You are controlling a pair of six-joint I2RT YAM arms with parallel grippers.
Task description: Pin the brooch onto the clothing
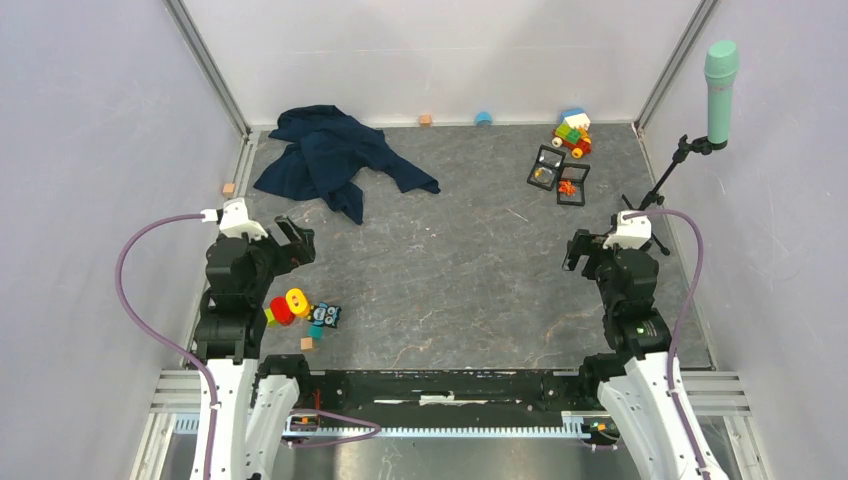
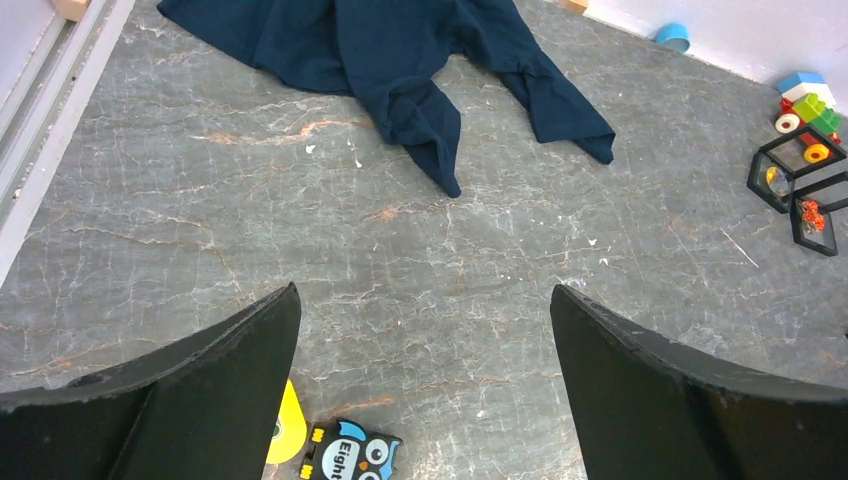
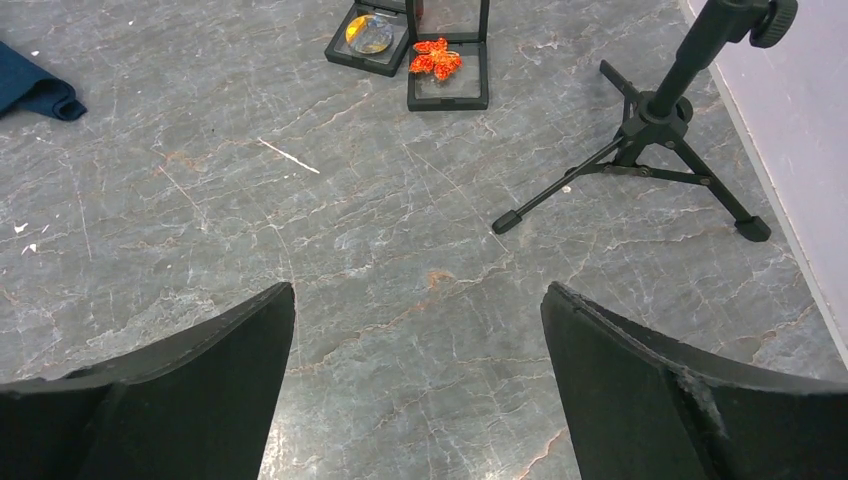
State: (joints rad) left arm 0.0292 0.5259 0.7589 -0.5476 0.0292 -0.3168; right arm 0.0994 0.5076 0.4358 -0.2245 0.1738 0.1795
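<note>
Left pincer (image 2: 425, 390) and right pincer (image 3: 418, 390) both apart, empty. Shirt (image 1: 335, 160) crumpled at 11 o'clock on counter (image 1: 450, 290); orange brooch (image 3: 435, 58) in case (image 3: 448, 98) at 1 o'clock. Send your left pincer first, to the shirt.

Navy shirt (image 1: 335, 160) lies crumpled far left, orange brooch (image 1: 567, 187) well apart at right

Grey stone-look table (image 1: 450, 290); navy shirt (image 1: 335, 160) far L; 2 display cases (image 1: 548, 168) far R (toys (image 1: 292, 307) near L).

Left wrist view: clothing (image 2: 400, 50) runs off top — owl toy (image 2: 355, 458) cut at bottom.
</note>
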